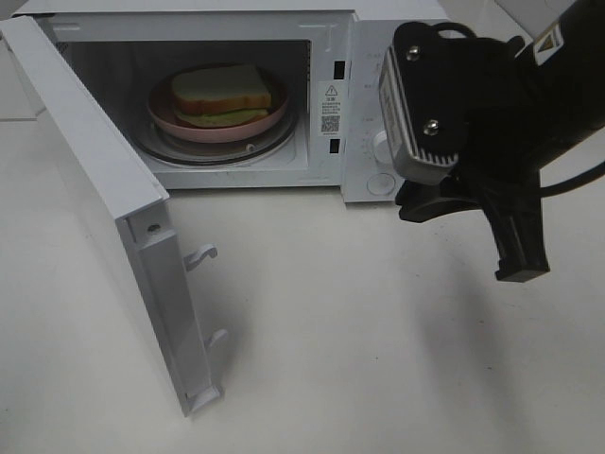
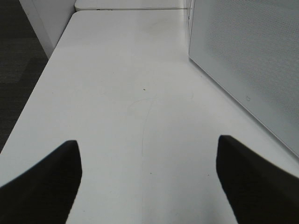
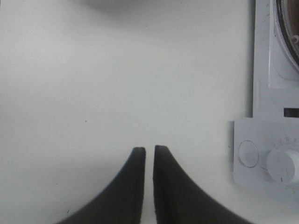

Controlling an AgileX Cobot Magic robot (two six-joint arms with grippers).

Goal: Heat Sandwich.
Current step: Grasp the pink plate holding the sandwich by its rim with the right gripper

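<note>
The sandwich, white bread with a pale green filling, lies on a round pink plate on the glass turntable inside the open microwave. My right gripper hangs over the table in front of the microwave's control panel, to the right of the sandwich. Its black fingers point down and stand only a narrow slit apart around my right gripper's midpoint, with nothing between them. My left gripper is open wide over bare table, beside the door's outer face. The exterior view does not show it.
The microwave door stands swung out to the left, with its latch hooks sticking out to the right. The control panel carries a dial and a round button. White tabletop lies in front.
</note>
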